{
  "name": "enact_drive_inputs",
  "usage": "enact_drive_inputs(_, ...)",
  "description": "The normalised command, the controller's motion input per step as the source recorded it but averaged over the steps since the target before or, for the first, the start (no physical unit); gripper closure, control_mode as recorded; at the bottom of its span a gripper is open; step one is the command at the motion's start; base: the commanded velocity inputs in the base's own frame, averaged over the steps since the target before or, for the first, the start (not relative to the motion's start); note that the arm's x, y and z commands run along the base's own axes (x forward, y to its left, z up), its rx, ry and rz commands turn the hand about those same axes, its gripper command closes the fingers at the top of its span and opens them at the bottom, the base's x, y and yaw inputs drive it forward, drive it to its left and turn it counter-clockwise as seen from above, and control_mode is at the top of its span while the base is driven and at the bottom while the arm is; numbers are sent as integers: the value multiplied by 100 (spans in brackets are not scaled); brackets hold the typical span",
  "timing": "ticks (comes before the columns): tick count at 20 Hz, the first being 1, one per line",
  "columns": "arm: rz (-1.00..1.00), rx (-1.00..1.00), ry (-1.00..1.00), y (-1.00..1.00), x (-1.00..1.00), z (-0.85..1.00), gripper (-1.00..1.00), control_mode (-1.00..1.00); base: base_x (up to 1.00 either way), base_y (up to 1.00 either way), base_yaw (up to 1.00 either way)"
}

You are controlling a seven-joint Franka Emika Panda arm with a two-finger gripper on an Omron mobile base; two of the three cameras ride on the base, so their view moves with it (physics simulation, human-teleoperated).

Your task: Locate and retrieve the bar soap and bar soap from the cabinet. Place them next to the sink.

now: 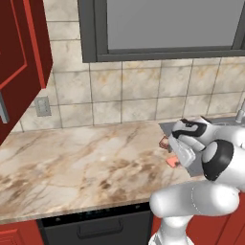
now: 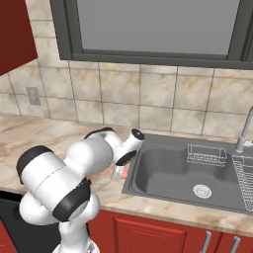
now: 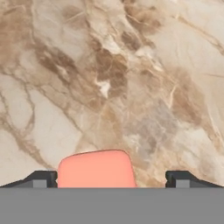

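Note:
The salmon-pink bar soap (image 3: 96, 169) lies flat on the marble counter between my gripper's (image 3: 111, 180) widely spread fingertips. It sits closer to the left one, and the jaws are open and not clamped on it. From the left base camera this pink bar soap (image 1: 172, 162) rests just left of the sink (image 1: 165, 127), under my hand. The boxy reddish-brown bar soap (image 1: 164, 142) stands on the counter a little behind it. The grey sink (image 2: 197, 170) lies right of the pink bar soap (image 2: 125, 172). The red cabinet (image 1: 19, 62) has its door swung open at far left.
A silver tap (image 2: 244, 131) and wire racks (image 2: 206, 154) stand at the basin's back right. A tiled wall with an outlet (image 1: 42, 106) and a dark-framed window (image 1: 167, 28) backs the marble counter (image 1: 81, 162). A black appliance front (image 1: 95, 227) sits below.

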Motion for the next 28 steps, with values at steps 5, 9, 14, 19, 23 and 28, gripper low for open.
enact_drive_inputs(5,1,-11,2,0,-12,56,-100,-100,0,0,0)
enact_drive_inputs(9,1,-13,0,14,-27,50,-100,-100,0,0,0)
enact_drive_inputs(14,1,-17,0,24,-24,61,-100,-100,0,0,0)
enact_drive_inputs(19,5,-17,-13,13,-38,54,-100,-100,0,0,0)
enact_drive_inputs(23,8,-17,-14,22,-42,44,-100,-100,0,0,0)
enact_drive_inputs(28,15,-16,-3,25,-20,48,-100,-100,0,0,0)
